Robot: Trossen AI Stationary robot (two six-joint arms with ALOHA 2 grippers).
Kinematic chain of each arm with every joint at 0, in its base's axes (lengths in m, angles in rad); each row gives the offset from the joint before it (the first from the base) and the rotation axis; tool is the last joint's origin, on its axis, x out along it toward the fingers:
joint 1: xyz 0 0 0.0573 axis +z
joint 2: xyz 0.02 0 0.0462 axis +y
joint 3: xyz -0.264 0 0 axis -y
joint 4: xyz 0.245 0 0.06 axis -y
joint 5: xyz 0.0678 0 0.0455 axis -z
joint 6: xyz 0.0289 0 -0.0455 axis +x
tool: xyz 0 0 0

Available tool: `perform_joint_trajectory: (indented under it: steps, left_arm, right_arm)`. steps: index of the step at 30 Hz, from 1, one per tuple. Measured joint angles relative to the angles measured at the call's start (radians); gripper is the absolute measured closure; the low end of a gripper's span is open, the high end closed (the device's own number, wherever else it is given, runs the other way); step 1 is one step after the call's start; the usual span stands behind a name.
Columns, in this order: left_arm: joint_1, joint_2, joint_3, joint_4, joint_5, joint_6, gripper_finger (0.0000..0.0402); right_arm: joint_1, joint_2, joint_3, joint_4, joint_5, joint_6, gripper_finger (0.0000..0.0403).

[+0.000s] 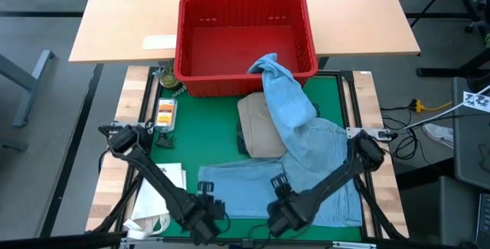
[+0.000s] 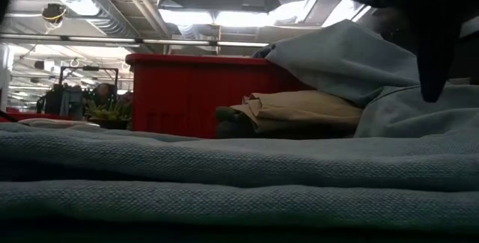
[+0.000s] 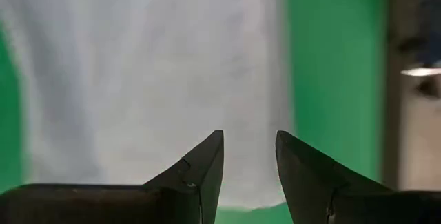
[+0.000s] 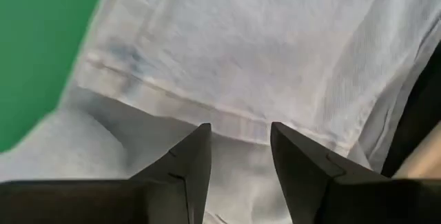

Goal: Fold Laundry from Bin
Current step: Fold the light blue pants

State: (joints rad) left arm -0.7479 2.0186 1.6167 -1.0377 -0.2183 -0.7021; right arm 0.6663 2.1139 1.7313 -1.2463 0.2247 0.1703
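Note:
The light blue jeans [image 1: 295,126] hang by one end over the near rim of the red bin [image 1: 187,42] and run down the green mat [image 1: 207,134]. One leg [image 1: 245,184] lies flat along the mat's near edge. A folded khaki garment [image 1: 260,130] rests on a dark one [image 1: 242,140] at mid-mat. My left gripper [image 1: 205,217] [image 3: 249,138] stands open above that leg's left end, nothing between its fingers. My right gripper [image 1: 277,217] [image 4: 240,129] is open above a seam of the jeans [image 4: 207,107], and holds nothing.
A white paper bag [image 1: 153,211] lies at the near left, on the mat. Small items [image 1: 165,111] sit along the mat's far left edge. In the low view the jeans [image 2: 239,176] fill the foreground, with the khaki pile [image 2: 299,108] and the bin [image 2: 187,93] behind.

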Motion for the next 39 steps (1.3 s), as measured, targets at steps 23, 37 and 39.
perform_joint_trajectory:
  steps: [23,37,39]
  left_arm:
    - [-0.074,-0.010,-0.312,0.309,0.052,-0.232,0.0273]
    - [-0.083,0.004,-0.118,0.110,0.186,-0.235,0.0273]
    - [-0.083,0.004,-0.068,0.046,0.161,-0.235,0.0273]
  right_arm:
    - [0.038,-0.011,-0.250,0.337,-0.139,-0.198,0.0251]
    - [0.042,0.002,-0.061,0.247,-0.113,-0.294,0.0251]
    - [0.041,0.002,-0.031,0.182,-0.097,-0.310,0.0251]
